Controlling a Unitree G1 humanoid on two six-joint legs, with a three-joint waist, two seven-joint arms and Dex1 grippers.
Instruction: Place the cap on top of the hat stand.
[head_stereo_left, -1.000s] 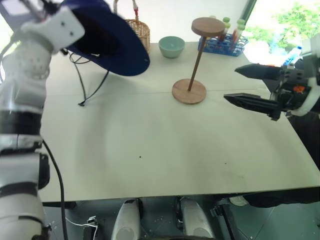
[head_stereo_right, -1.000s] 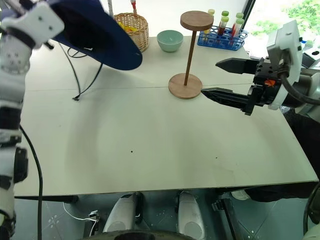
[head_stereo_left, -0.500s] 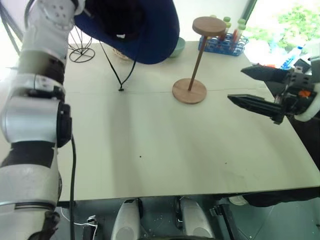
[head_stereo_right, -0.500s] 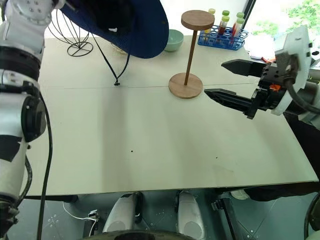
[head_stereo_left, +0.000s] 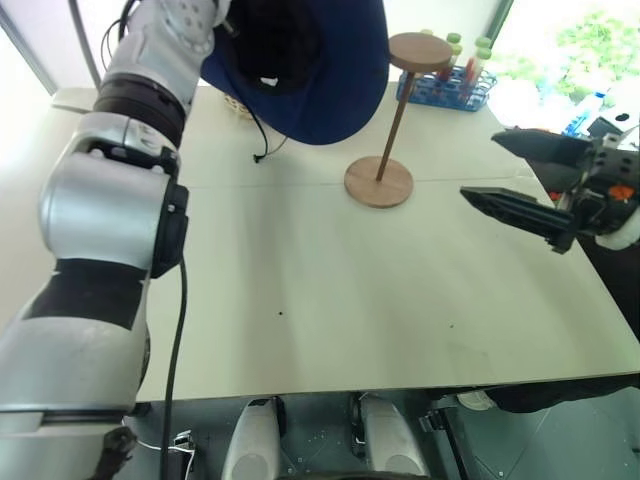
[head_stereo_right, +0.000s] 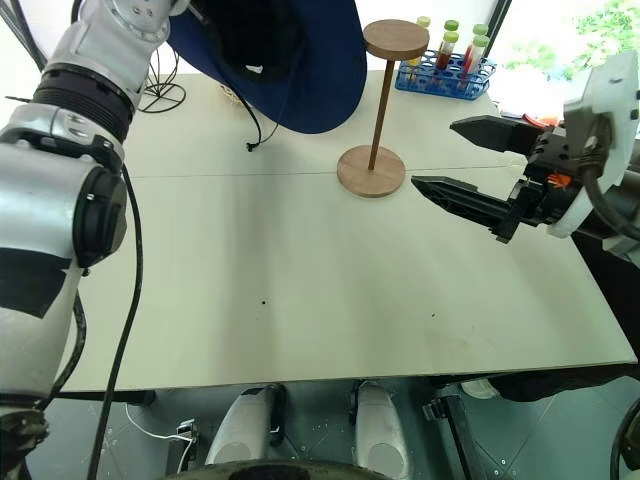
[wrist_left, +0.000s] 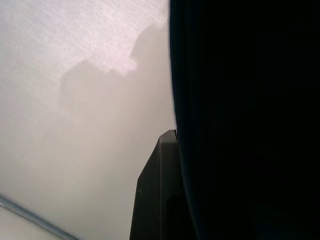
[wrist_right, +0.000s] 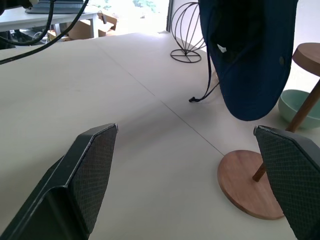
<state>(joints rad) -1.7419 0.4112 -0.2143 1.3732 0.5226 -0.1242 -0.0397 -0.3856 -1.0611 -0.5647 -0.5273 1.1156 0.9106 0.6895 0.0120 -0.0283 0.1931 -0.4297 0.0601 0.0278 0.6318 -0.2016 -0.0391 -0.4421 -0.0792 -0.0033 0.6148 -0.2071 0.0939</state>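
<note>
Already the left gripper (wrist_left: 165, 200) grips the cap (head_stereo_left: 320, 70) aloft beside the hat stand (head_stereo_left: 400, 105); placing remains, right gripper (head_stereo_right: 470, 160) open

A pale worktop (head_stereo_right: 300, 300) carries a blue rack of capped tubes (head_stereo_right: 445, 75) at one o'clock, a black wire head form (wrist_right: 186, 30) at eleven, and a green bowl (wrist_right: 295, 107) partly showing.

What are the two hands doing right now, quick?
Left gripper: shut on the cap, held up in the air beside the hat stand.
Right gripper: open, holding nothing.
</note>
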